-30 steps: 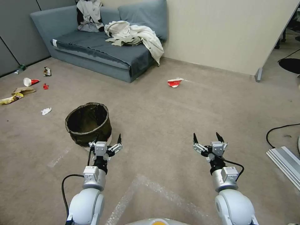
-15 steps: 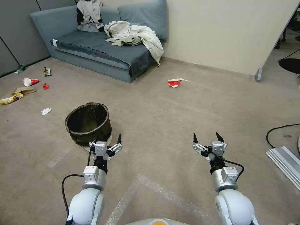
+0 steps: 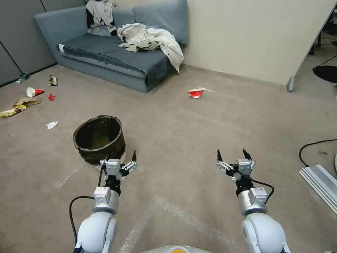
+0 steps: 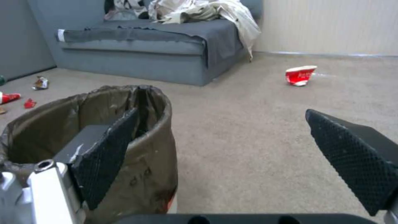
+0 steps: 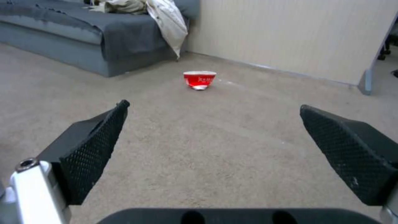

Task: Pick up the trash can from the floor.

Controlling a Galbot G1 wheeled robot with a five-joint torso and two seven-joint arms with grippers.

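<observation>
The trash can point(image 3: 99, 140), a small round bin wrapped in dark crinkled plastic, stands upright on the beige floor point(image 3: 182, 140) left of centre. My left gripper point(image 3: 121, 155) hovers open just in front of the can's near right side. In the left wrist view the trash can point(image 4: 136, 168) is close by, one finger point(image 4: 105, 155) overlapping its rim and the other finger off to the side over bare carpet. My right gripper point(image 3: 231, 155) hangs open over bare carpet well to the right, and in its wrist view the right gripper point(image 5: 213, 155) holds nothing.
A grey sofa point(image 3: 105, 52) with heaped clothes stands at the back left. A red-and-white cup point(image 3: 196, 92) lies on the carpet beyond the grippers. Litter point(image 3: 31, 96) is scattered at the far left. A black cable point(image 3: 312, 146) and a metal rail point(image 3: 321, 184) lie at the right.
</observation>
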